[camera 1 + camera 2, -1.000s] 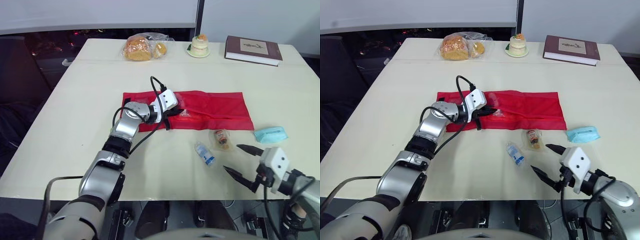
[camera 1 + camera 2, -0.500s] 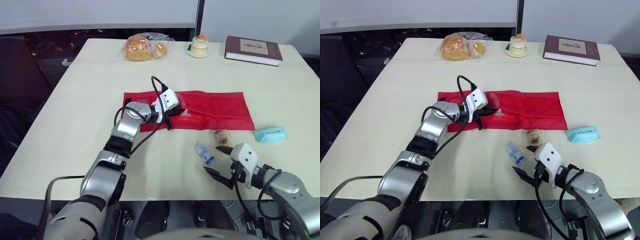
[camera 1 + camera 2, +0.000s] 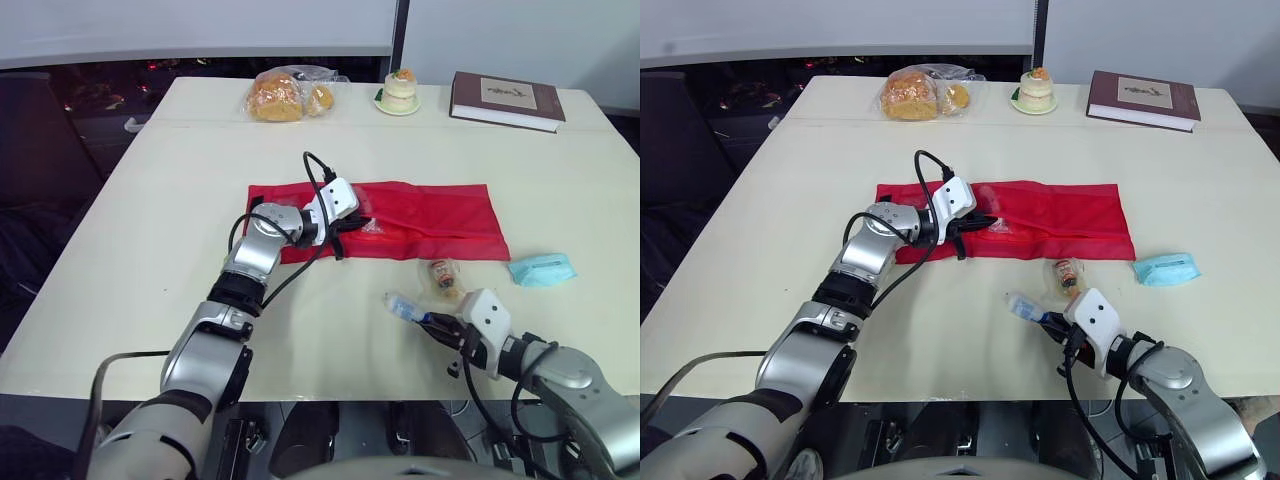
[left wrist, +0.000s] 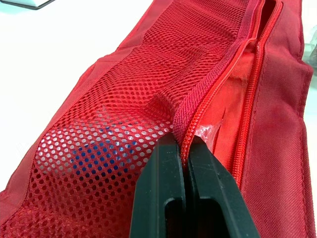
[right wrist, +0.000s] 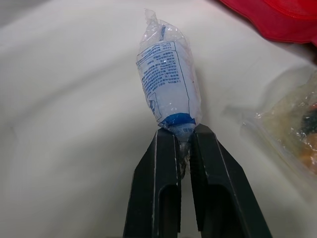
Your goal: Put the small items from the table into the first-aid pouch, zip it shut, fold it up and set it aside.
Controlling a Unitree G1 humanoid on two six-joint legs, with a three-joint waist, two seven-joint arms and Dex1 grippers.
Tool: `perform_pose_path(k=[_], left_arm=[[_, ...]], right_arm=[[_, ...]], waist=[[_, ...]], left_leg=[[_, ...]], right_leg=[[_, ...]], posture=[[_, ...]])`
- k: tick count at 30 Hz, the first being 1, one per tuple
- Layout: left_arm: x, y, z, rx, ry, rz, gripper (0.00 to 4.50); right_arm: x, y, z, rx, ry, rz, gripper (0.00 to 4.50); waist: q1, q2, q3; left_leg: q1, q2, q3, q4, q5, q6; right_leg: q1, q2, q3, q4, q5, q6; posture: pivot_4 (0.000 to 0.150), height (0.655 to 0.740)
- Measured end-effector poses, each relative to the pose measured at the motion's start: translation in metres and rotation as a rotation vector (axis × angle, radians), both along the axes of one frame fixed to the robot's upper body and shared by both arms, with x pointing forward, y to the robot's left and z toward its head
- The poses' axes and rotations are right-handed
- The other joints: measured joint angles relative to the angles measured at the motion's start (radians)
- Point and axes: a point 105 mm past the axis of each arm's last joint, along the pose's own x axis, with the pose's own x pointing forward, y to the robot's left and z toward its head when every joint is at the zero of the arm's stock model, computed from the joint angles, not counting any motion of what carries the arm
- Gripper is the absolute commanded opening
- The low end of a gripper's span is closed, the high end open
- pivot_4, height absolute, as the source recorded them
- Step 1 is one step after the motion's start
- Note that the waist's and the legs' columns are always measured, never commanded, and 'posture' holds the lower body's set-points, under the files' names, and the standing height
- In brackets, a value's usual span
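Your right claw [image 5: 181,133] is clamped on the crimped, blue-printed end of the clear sachet [image 5: 166,74]. The sachet is over the near part of the desk [image 3: 150,250], on your side of the red pouch [image 3: 430,218] and apart from its opening. Can't tell if it's off the desk yet. Your left claw [image 4: 184,143] is pinched tight on the zip edge [image 4: 208,89] near the pouch's left end, w/ the mesh pocket [image 4: 124,114] just beside it.

Step in hand, as I judge it: carry the sachet over & feed it into the pouch.
- The grip is on the tail only, so the body will prob. swing. Lift slow, no jerks.
- Aim for the slit right beside the left claw. Lead w/ the free end & slide it in along the zip line, not across.
- The opening looks narrow, so raise the lip a bit w/ the left claw first.
- Let go only once most of the sachet is inside, else it may slip back out.

Views:
- **Right wrist view:** gives grip detail the head views don't, i.e. the tail between the fingers and the print on the wrap.
- **Left wrist view:** shows the zip tape, sth blue behind the mesh & clear wrap in the slit. Can't tell what they are.
- **Head views:** give the layout. A small packet [image 3: 443,276] lies just beside the right claw & a blue mask [image 3: 540,269] lies off the pouch's right corner. Neither is packed yet.
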Motion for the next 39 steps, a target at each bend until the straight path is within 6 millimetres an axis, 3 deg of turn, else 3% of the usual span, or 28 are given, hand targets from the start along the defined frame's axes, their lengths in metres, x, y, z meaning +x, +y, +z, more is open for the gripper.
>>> perform_pose_path(k=[6, 11, 18, 28, 39], left_arm=[[-0.001, -0.003, 0.000, -0.005, 0.002, -0.009, 0.00], [-0.001, -0.004, 0.000, -0.007, 0.001, -0.009, 0.00], [-0.001, -0.004, 0.001, -0.008, -0.001, -0.007, 0.00], [-0.003, -0.006, 0.006, -0.018, -0.019, -0.011, 0.00], [-0.007, -0.010, 0.005, -0.031, -0.009, -0.023, 0.00]], right_arm=[[0.010, 0.016, 0.042, 0.143, -0.064, -0.019, 0.04], [0.026, 0.018, 0.049, 0.150, -0.039, -0.093, 0.04], [0.049, 0.010, 0.043, 0.098, -0.010, -0.201, 0.04], [0.066, 0.022, 0.033, 0.072, 0.036, -0.260, 0.04], [0.108, 0.036, 0.033, 0.136, 0.076, -0.458, 0.04]], waist=[[-0.001, 0.000, 0.000], [-0.001, 0.000, 0.000], [-0.002, 0.000, 0.000], [-0.002, 0.000, 0.000], [-0.002, 0.000, 0.000]], left_leg=[[0.000, 0.000, 0.000, 0.000, 0.000, 0.000], [0.000, 0.000, 0.000, 0.000, 0.000, 0.000], [0.000, 0.000, 0.000, 0.000, 0.000, 0.000], [0.000, 0.000, 0.000, 0.000, 0.000, 0.000], [0.000, 0.000, 0.000, 0.000, 0.000, 0.000]], right_leg=[[0.000, 0.000, 0.000, 0.000, 0.000, 0.000], [0.000, 0.000, 0.000, 0.000, 0.000, 0.000], [0.000, 0.000, 0.000, 0.000, 0.000, 0.000], [0.000, 0.000, 0.000, 0.000, 0.000, 0.000], [-0.001, 0.000, 0.000, 0.001, 0.000, 0.000]], posture=[[0.150, 0.7289], [0.150, 0.7289], [0.150, 0.7289], [0.150, 0.7289], [0.150, 0.7289]])
